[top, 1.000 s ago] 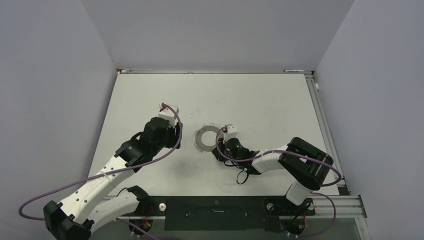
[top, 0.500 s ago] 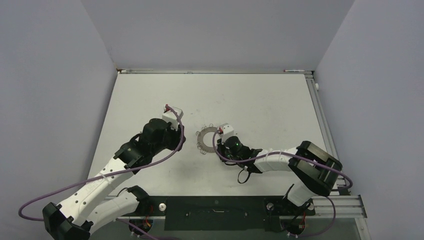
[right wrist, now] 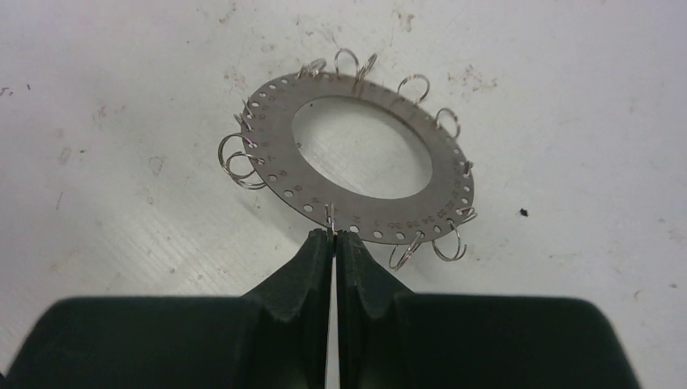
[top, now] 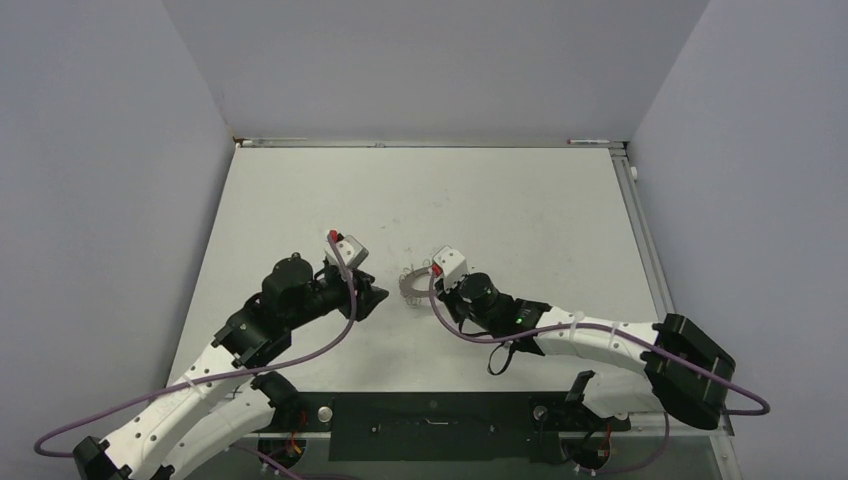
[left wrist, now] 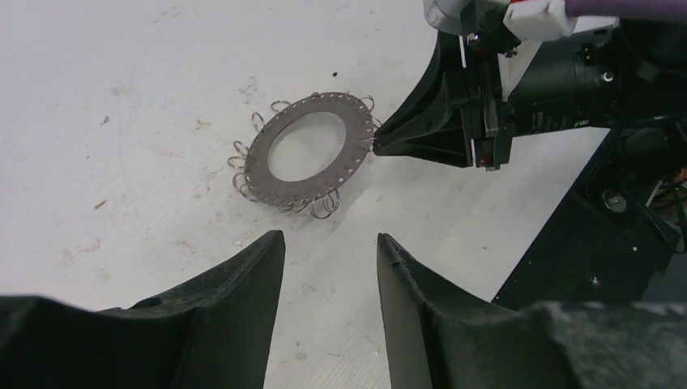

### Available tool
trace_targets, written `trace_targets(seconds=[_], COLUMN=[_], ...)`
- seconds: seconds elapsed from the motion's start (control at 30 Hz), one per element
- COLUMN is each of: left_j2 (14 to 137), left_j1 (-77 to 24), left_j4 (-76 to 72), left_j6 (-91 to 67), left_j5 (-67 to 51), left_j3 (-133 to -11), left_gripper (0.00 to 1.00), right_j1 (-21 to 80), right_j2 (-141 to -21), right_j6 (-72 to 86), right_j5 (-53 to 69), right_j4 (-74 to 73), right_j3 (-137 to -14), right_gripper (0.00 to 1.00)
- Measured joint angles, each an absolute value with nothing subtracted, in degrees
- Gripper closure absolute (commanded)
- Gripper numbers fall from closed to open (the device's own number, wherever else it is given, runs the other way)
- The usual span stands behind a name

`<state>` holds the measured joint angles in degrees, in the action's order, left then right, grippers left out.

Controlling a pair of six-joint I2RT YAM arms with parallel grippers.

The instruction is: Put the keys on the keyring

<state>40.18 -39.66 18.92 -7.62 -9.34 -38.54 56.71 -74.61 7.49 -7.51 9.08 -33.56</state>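
Note:
The keyring [top: 408, 281] is a flat grey metal ring with small wire loops round its rim, held tilted above the table between the arms. It also shows in the left wrist view [left wrist: 258, 170] and the right wrist view [right wrist: 279, 158]. My right gripper [right wrist: 334, 233] is shut, pinching one wire loop on the ring's near rim; it shows from above [top: 427, 287] and in the left wrist view [left wrist: 381, 144]. My left gripper [left wrist: 330, 239] is open and empty, just left of the ring [top: 378, 294], not touching it. No key with a black head shows in any view.
The white table [top: 520, 210] carries scuff marks and small specks. Grey walls close it on three sides. A metal rail [top: 650, 260] runs along the right edge. A black bar [top: 430, 412] with the arm bases lies at the near edge.
My right gripper has risen, its shut fingers still at the keyring's rim. My left gripper has swung right and lower, closer to the ring's left side. The ring now looks foreshortened from above.

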Motion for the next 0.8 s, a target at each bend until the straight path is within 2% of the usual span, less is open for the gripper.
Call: trace_targets(seconds=[0.17,0.33,0.47,0.8], left_j2=[36.34,33.85,33.63,33.5], left_j1=[-39.66,-39.66,-39.66,-41.71], left_j4=[14.41,10.57,9.19,9.74], left_j6=[-4.69,-2.44,-0.43,5.06], left_j5=[-15.0,-20.62,-24.82,-32.95], left_j3=[-36.01,-35.0,-35.11,-35.55], left_gripper=[0.52,0.55,0.6,0.62], right_j1=[56.73,56.9,58.41,67.92], right_j2=[-66.06,-58.76,-57.34,-57.25], right_j6=[0.93,-2.76,-4.67,-10.02], right_j5=[-5.85,-2.02,2.07,6.5], right_j4=[7.27,5.28,3.53,-2.76], right_j3=[-33.56,-34.02,-36.18,-40.38], right_gripper=[0.95,0.95,0.95,0.95])
